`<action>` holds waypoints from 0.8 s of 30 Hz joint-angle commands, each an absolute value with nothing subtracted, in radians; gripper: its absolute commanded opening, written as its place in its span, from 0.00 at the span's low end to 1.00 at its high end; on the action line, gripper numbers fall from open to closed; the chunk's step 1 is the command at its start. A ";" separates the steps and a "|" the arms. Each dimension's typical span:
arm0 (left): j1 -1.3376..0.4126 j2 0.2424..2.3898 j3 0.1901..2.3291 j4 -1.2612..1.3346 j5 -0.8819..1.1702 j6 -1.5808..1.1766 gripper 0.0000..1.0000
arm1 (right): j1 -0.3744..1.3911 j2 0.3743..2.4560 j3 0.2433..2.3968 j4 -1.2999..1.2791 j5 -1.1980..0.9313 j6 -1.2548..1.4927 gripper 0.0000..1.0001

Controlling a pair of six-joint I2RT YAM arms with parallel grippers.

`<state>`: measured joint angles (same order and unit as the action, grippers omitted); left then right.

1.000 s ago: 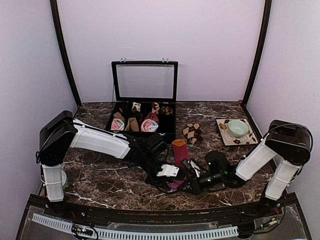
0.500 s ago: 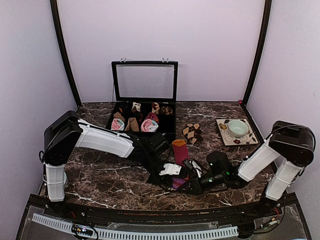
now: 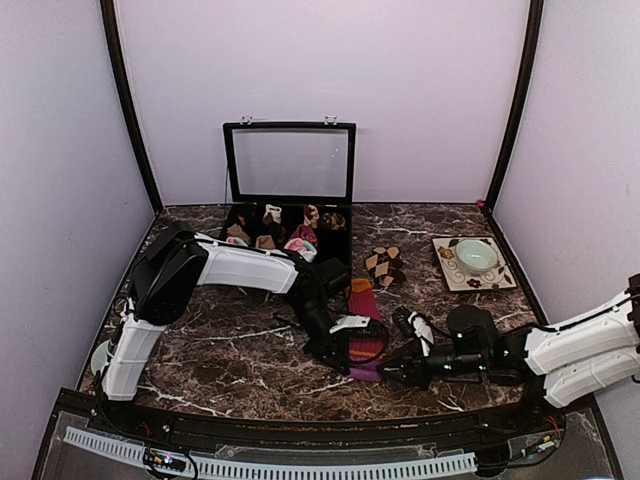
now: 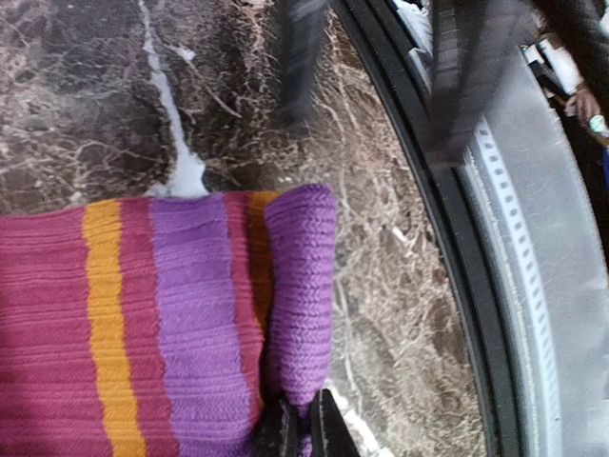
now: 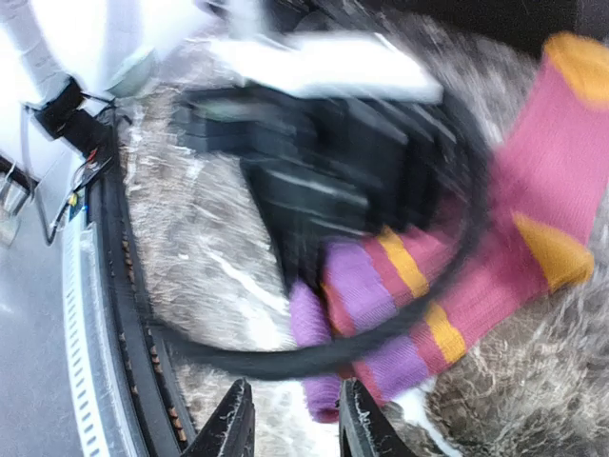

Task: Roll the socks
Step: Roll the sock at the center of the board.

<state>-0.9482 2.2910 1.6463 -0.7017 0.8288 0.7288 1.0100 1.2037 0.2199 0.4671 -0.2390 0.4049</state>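
Observation:
The long magenta sock (image 3: 364, 306), striped purple and orange, lies mid-table with its purple cuff (image 4: 303, 276) folded over at the near end. My left gripper (image 4: 300, 430) is shut, pinching that cuff edge; from above the left gripper (image 3: 345, 352) sits over the sock's near end. My right gripper (image 3: 392, 372) is open just right of the cuff. In its own blurred view the right gripper (image 5: 295, 428) has the cuff (image 5: 309, 328) just ahead of its fingertips, not gripped. The brown-and-beige diamond sock (image 3: 383, 265) lies farther back.
An open black box (image 3: 335, 262) with sock rolls in its compartments stands at the back. A patterned plate (image 3: 446, 266) holding a pale green bowl (image 3: 476, 255) is at the back right. The table's front rail (image 4: 457, 238) runs close to the cuff.
My left gripper has shut on the purple cuff and its arm has swung further right. My right gripper has let go, opened and drawn back to the right.

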 commanded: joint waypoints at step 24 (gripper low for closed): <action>-0.957 2.508 1.836 -1.038 0.749 0.620 0.01 | 1.313 1.402 0.431 0.371 -0.002 -0.121 0.31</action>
